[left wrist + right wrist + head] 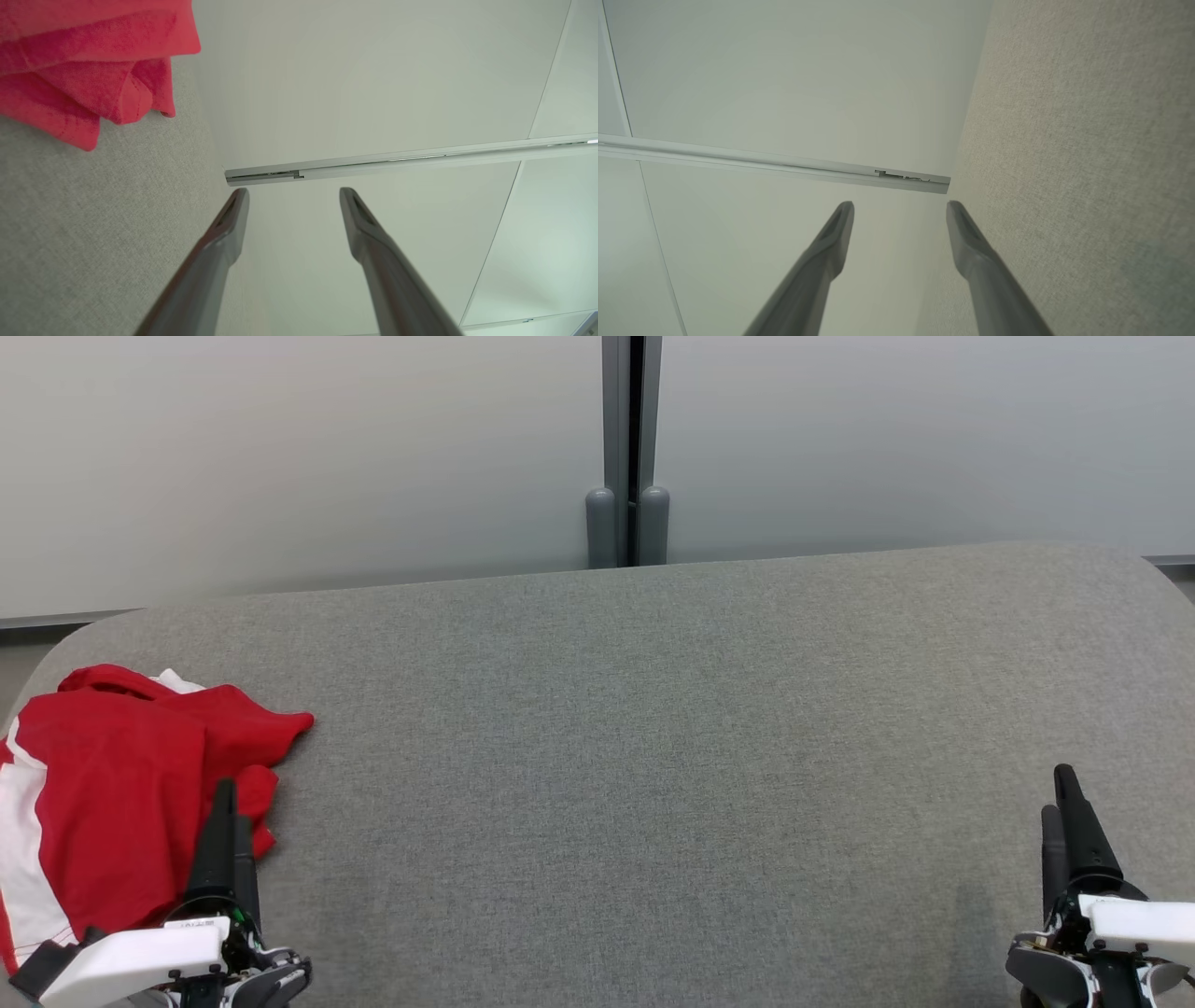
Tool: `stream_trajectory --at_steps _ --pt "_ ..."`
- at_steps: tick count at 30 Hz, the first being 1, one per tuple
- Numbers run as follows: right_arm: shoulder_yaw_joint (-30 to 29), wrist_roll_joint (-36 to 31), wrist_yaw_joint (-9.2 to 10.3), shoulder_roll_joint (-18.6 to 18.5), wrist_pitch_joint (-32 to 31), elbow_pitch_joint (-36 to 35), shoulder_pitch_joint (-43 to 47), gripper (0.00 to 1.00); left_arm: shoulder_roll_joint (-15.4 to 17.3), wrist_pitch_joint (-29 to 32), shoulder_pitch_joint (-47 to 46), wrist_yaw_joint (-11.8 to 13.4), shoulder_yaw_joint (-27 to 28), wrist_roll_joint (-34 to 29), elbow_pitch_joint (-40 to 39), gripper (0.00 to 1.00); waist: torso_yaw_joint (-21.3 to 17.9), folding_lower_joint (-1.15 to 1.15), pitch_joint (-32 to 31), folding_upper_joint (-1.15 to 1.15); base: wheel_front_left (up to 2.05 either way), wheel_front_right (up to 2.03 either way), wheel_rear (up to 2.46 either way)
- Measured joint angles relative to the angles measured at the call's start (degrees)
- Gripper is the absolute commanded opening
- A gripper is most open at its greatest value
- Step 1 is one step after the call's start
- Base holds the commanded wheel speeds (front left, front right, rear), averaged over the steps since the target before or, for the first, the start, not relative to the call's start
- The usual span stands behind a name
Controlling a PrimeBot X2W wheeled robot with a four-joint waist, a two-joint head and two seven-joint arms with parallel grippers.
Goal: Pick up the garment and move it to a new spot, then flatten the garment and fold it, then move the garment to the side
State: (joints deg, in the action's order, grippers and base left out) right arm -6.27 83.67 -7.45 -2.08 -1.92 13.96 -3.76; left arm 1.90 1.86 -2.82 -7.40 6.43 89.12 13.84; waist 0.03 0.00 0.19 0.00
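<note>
Grey woven upholstered surface (pixel 653 756) before pale wall panels (pixel 280 457). A crumpled red garment with white panels (pixel 121 784) lay at the lower left of the head frame, at the surface's left end, neither flattened nor folded. Judged from this, pickup, relocation, flattening, folding and setting aside were all left to do. The left gripper (pixel 233 803), near the garment's edge, had its fingers parted around nothing. The right gripper (pixel 1058 791), at lower right, was likewise spread and empty.
</note>
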Motion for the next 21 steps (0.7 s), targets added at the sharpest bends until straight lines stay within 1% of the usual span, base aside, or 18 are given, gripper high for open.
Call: stream_trajectory --at_steps 3,7,10,14,21 --pt "0.0 -4.0 0.0 0.0 0.8 -0.6 -0.2 1.0 0.1 -0.9 0.0 0.0 0.9 -1.4 -0.5 1.0 0.0 0.0 0.0 0.0 0.0 0.0 0.0" --pt "0.6 -11.1 0.0 0.0 1.5 -2.4 -0.8 1.0 0.2 -1.8 0.0 0.0 1.8 -4.0 -1.5 1.0 0.1 0.0 0.0 0.0 0.0 0.0 0.0" --pt "0.9 -17.2 0.0 -0.1 2.2 -4.7 -1.2 1.0 0.2 -2.5 -0.1 0.0 1.7 -8.5 -3.6 1.0 0.1 0.0 0.1 0.0 0.0 0.0 0.0" --pt "1.9 -24.0 0.0 -0.1 3.2 -7.4 -1.4 1.0 0.3 -3.2 -0.1 0.0 1.8 -12.8 -6.1 1.0 0.2 0.0 0.2 0.0 0.0 0.0 0.0" --pt "4.1 -36.0 0.0 -0.2 4.6 -9.7 -2.1 1.0 0.3 -4.8 -0.4 0.0 0.9 -20.6 -10.0 1.0 0.4 0.0 0.2 0.0 0.0 0.0 0.0"
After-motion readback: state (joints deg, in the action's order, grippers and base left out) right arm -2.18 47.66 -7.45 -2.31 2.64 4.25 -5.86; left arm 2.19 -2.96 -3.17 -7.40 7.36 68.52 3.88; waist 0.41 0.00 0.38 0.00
